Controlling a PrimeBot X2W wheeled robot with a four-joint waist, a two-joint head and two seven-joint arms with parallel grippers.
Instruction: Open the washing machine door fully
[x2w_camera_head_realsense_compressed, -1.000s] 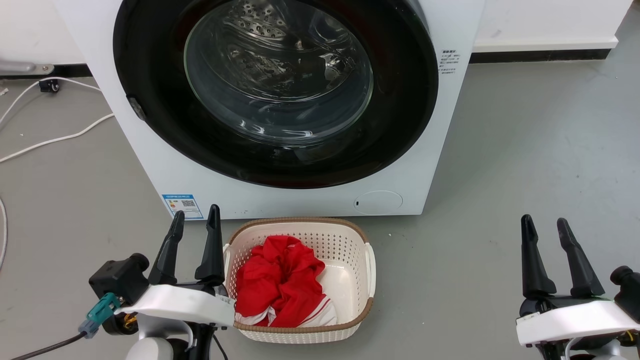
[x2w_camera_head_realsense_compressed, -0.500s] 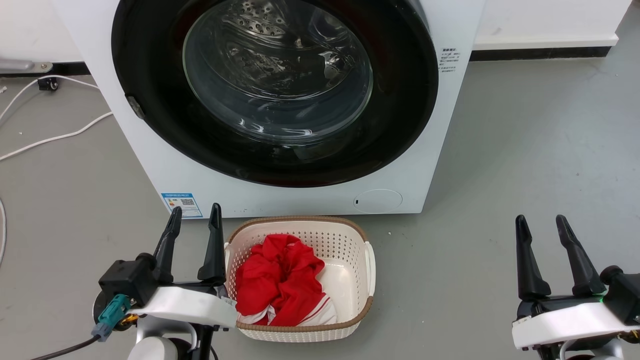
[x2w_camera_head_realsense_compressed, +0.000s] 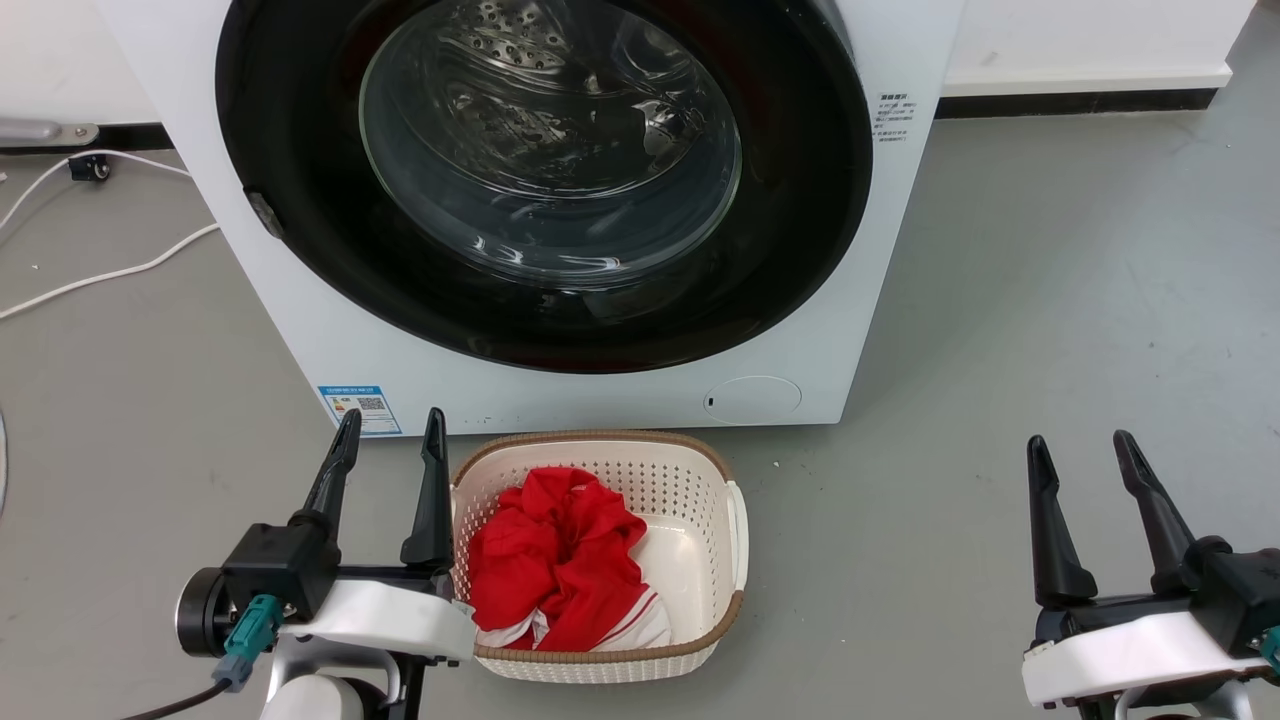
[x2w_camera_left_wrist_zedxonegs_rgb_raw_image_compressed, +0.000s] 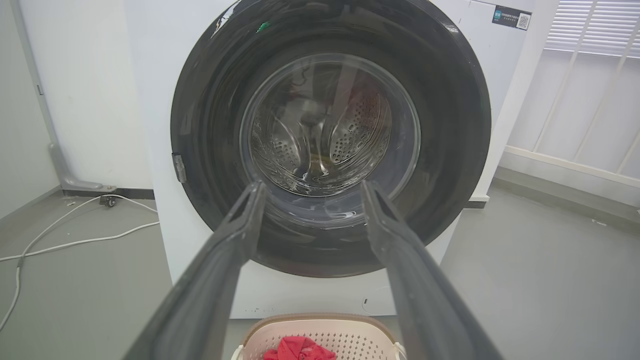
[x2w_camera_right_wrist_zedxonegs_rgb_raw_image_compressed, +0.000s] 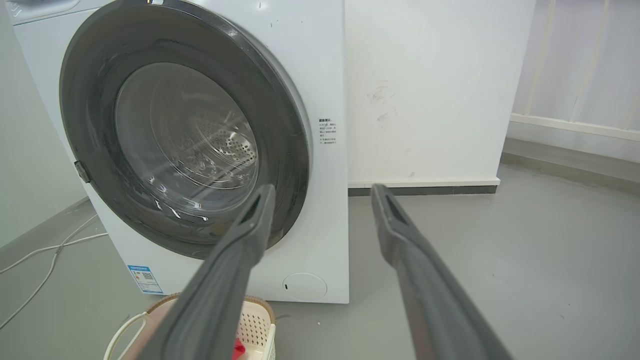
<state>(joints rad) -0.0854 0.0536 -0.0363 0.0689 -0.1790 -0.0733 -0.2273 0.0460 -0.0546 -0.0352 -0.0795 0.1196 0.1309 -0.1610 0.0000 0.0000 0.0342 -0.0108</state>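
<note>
Nearest, at the lower left of the head view, the left pincer (x2w_camera_head_realsense_compressed: 391, 416) has its two dark fingers spread and empty, tips pointing toward the machine. At the lower right the right pincer (x2w_camera_head_realsense_compressed: 1078, 441) is spread too and holds nothing; it stands over the bare grey floor (x2w_camera_head_realsense_compressed: 1050, 300), well apart from the other things.

Just right of the left pincer sits a cream basket (x2w_camera_head_realsense_compressed: 600, 443) with a brown rim. A crumpled red cloth (x2w_camera_head_realsense_compressed: 560, 560) fills its left half. Whether the pincer's right finger touches the basket's rim I cannot tell.

Beyond the basket stands the white washing machine (x2w_camera_head_realsense_compressed: 560, 400), with a blue label (x2w_camera_head_realsense_compressed: 360, 408) low on its left and a round cover (x2w_camera_head_realsense_compressed: 752, 398) low on its right. The washing machine door (x2w_camera_head_realsense_compressed: 800, 200) – a glossy black disc nearly as wide as the front – lies shut against the machine. At its centre is a clear glass bowl (x2w_camera_head_realsense_compressed: 550, 150), and the perforated steel drum shows through it. A small grey tab (x2w_camera_head_realsense_compressed: 265, 213) sits on the door's left edge. The left wrist view faces the door squarely – both fingertips lie over the lower part of the glass.

Farthest left, a white cable (x2w_camera_head_realsense_compressed: 110, 272) trails across the floor.
</note>
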